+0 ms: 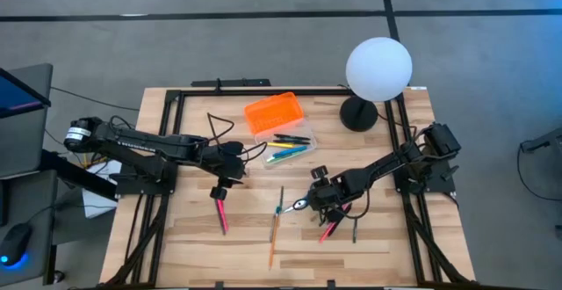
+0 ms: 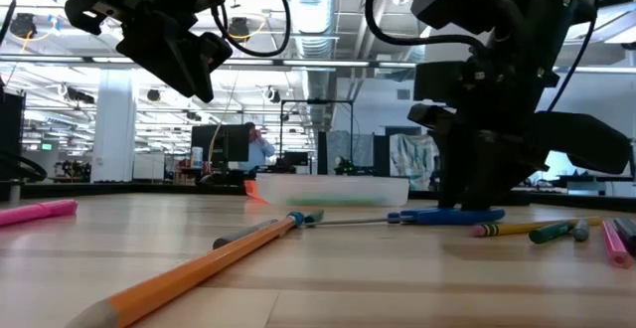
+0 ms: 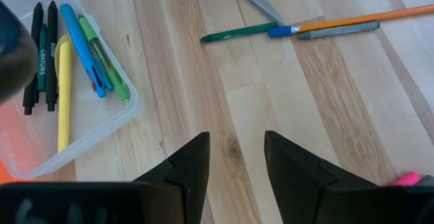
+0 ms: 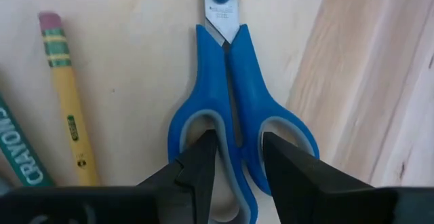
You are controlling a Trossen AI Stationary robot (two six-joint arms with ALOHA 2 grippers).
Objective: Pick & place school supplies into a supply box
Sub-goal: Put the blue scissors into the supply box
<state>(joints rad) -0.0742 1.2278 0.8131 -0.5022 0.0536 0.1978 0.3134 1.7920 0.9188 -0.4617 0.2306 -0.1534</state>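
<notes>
Blue-handled scissors (image 4: 230, 102) lie flat on the wooden table (image 1: 386, 246), blades toward the table's left. My right gripper (image 4: 237, 153) points down at their handles, fingers apart, one over each finger loop. My left gripper (image 3: 234, 163) hangs open and empty above the table, near the clear supply box (image 1: 285, 145). The box holds several pens (image 3: 81, 47), and its orange lid (image 1: 272, 112) lies at its far side. Loose on the table are an orange pencil (image 1: 274, 233), a green pen (image 3: 237, 32), a pink marker (image 1: 221, 215) and a yellow pencil (image 4: 64, 95). My right gripper comes at the scissors from above, its fingers (image 4: 203, 159) on either side of the two inner handle bars (image 4: 239, 125) where the loops meet. Whether the fingers touch the bars I cannot tell. The scissors lie flat on the table.
A white globe lamp (image 1: 378, 68) on a black base stands at the far right corner. More pens (image 1: 338, 228) lie just near of the right gripper. Black frame rails run along the table's left, right and far edges. Bare wood shows along the near edge.
</notes>
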